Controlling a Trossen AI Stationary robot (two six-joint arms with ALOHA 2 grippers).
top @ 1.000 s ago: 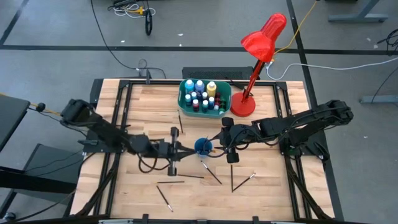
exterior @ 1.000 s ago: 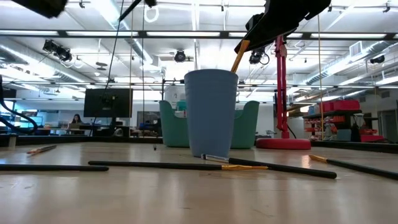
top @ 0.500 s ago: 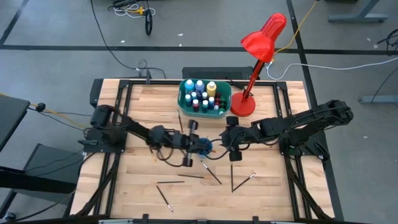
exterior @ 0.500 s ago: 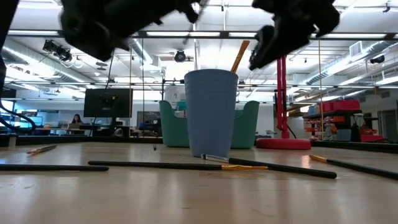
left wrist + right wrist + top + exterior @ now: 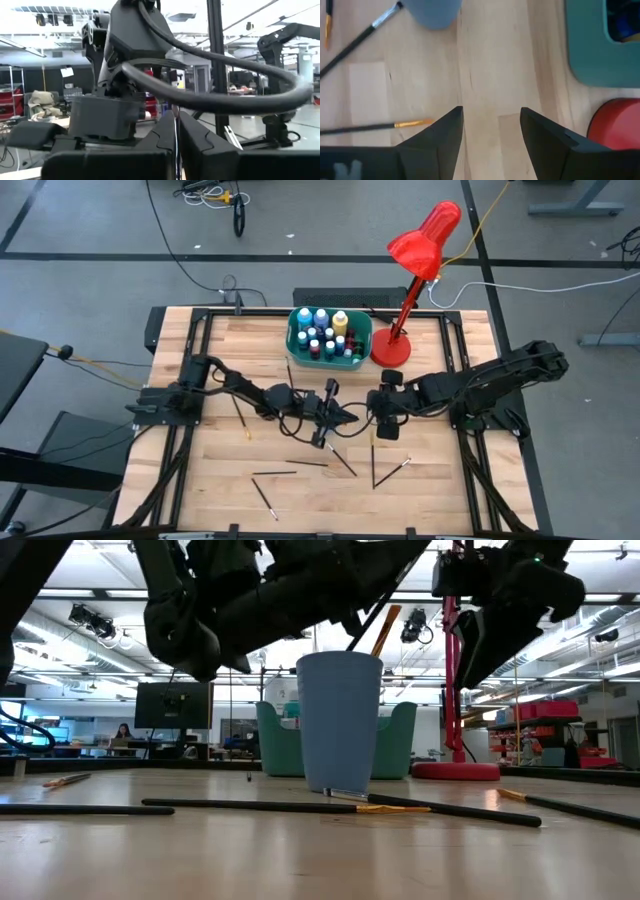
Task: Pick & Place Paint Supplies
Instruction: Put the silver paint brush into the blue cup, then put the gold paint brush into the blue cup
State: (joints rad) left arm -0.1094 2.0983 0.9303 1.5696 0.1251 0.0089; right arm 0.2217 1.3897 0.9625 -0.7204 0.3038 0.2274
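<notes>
A blue cup (image 5: 340, 720) stands mid-table with an orange-handled paintbrush (image 5: 386, 628) leaning in it. In the high view my left gripper (image 5: 345, 418) hangs over the cup and hides most of it; it is shut on a thin dark paintbrush (image 5: 375, 612). My right gripper (image 5: 385, 418) hovers open to the cup's right, tipped down over bare wood (image 5: 492, 120). Several paintbrushes lie flat on the table, among them one (image 5: 340, 458) near the cup and another (image 5: 373, 465) beside it. Paint bottles stand in the teal tub (image 5: 296, 340). My left gripper pinches the thin dark paintbrush between its two fingers; the shaft (image 5: 175, 135) shows as a line in the slit between them. The fingers come level from the table's left and lie across the brush. The brush slants clear of the table, its lower end (image 5: 349, 644) at the cup's rim.
The red desk lamp stands on its base (image 5: 390, 352) at the back right, next to the tub. More brushes lie near the front (image 5: 275, 473), (image 5: 265, 495), at the left (image 5: 240, 418) and by the tub (image 5: 290, 375). Bare wood lies below my right gripper.
My left gripper has swept toward the table's right edge and come lower, from left of the cup to above it, carrying the dark brush. My right gripper has drawn a little to the right, away from the cup, and tipped further down, staying open.
</notes>
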